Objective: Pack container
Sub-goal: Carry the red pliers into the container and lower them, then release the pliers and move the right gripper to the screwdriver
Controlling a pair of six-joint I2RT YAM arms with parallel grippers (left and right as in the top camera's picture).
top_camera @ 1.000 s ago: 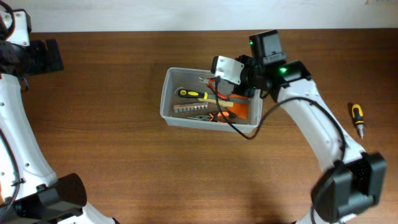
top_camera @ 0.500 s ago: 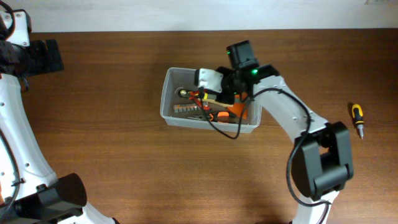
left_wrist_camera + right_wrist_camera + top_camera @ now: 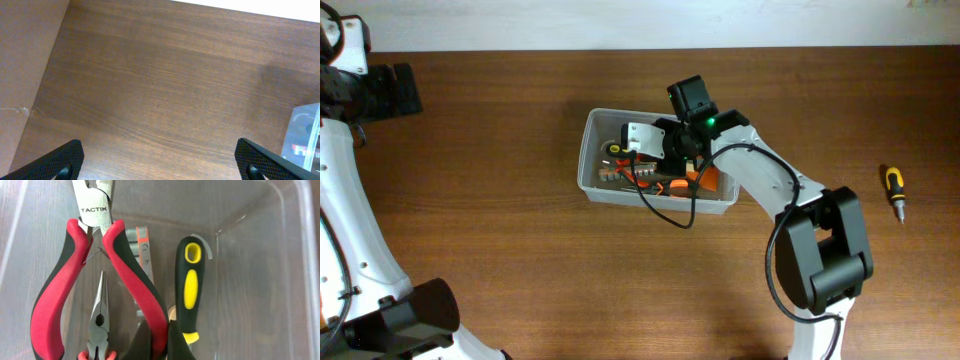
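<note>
The clear plastic container [image 3: 586,168] stands at the table's middle and holds several hand tools. My right gripper [image 3: 638,158] is inside it, over its left half. In the right wrist view the right gripper [image 3: 167,341] is shut on one handle of the red-handled pliers [image 3: 132,280]. Beside them lie a black-and-yellow screwdriver [image 3: 189,287], small needle-nose pliers [image 3: 99,322] and a strip of bits [image 3: 143,247]. The container wall [image 3: 300,255] rises on the right. My left gripper [image 3: 160,170] is open and empty over bare wood at the far left; the container's corner [image 3: 306,131] shows at that view's right edge.
A second black-and-yellow screwdriver [image 3: 894,190] lies on the table far to the right. The left arm [image 3: 375,90] sits at the far left edge. The table's back edge meets a white wall.
My right gripper has moved left across the container with the red pliers, from its right end to its left half. The left arm has not moved.
</note>
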